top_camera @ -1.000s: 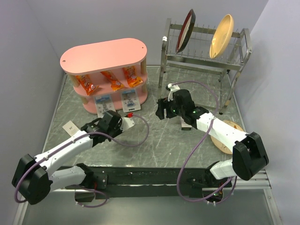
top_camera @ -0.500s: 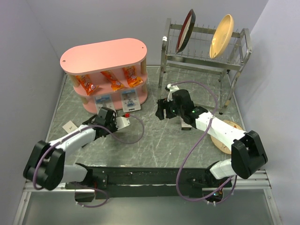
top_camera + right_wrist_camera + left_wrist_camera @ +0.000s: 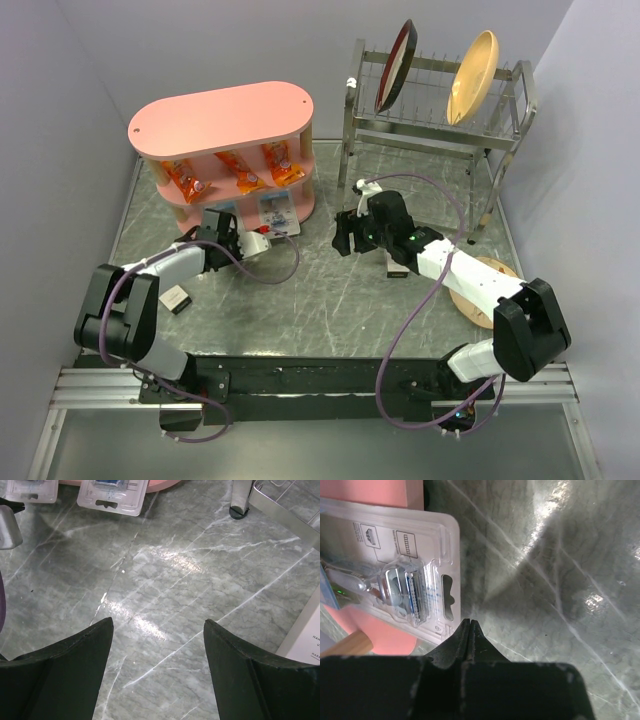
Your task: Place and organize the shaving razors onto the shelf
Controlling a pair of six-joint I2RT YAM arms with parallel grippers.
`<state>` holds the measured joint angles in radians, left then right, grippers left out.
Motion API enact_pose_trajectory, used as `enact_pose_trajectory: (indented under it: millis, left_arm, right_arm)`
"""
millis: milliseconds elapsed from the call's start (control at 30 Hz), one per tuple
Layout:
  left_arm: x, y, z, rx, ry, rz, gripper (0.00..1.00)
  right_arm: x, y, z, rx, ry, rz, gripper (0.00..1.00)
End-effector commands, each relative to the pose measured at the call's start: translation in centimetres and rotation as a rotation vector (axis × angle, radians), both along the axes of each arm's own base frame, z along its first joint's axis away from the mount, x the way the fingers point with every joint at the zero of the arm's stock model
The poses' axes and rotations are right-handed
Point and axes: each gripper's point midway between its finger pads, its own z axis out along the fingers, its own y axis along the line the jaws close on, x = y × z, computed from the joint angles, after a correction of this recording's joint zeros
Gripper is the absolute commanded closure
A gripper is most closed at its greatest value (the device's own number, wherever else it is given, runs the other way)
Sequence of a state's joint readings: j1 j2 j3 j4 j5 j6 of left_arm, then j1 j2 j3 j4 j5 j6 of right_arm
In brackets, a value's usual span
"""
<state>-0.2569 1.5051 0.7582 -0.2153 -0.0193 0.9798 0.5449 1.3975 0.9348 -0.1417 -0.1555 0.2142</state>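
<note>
Razor pack (image 3: 395, 580) just left of closed left jaws.

White arms (image 3: 470, 283), black joints (image 3: 532, 345), purple cables (image 3: 425, 177)

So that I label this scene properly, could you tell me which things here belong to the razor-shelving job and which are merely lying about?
Job in hand:
razor packs
pink shelf
left pincer, shut, by one pack
right pincer, open, empty

Lying about:
orange snack packets
dish rack
two plates
round wooden board
</note>
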Motion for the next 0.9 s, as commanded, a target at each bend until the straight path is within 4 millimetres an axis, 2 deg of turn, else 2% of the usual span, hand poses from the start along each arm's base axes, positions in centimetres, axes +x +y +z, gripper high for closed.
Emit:
enact_pose_trajectory:
  millis: [0, 267, 400, 533, 633, 800, 867]
  left_arm:
    - [1.0, -1.2, 1.2, -0.043, -0.016, -0.042, 0.99]
    - [-1.9, 0.0, 0.7, -0.056, -0.040, 0.024, 0.99]
    - [-0.8, 0.4, 0.4, -0.040, -0.058, 0.053, 0.99]
    - [1.5, 0.1, 0.8, -0.056, -0.082, 0.110, 0.99]
    - [2.4, 1.3, 0.6, -0.023, -0.093, 0.156, 0.99]
    - [2.5, 4.0, 0.8, 0.009, -0.102, 0.219, 0.99]
    - [2.0, 4.5, 0.9, 0.008, -0.095, 0.223, 0.99]
  right_arm:
    - [1.0, -0.1, 1.5, 0.010, -0.062, -0.012, 0.20]
    - [1.0, -0.3, 1.3, 0.013, -0.055, -0.014, 0.20]
    - [1.1, 0.1, 1.2, 0.026, -0.044, -0.009, 0.20]
    - [1.2, 0.1, 1.3, 0.022, -0.050, -0.009, 0.20]
    - [1.0, -0.2, 1.3, 0.013, -0.055, -0.010, 0.21]
    - [0.8, -0.5, 1.2, 0.009, -0.060, -0.012, 0.21]
    - [0.7, -0.4, 1.1, 0.013, -0.055, -0.012, 0.20]
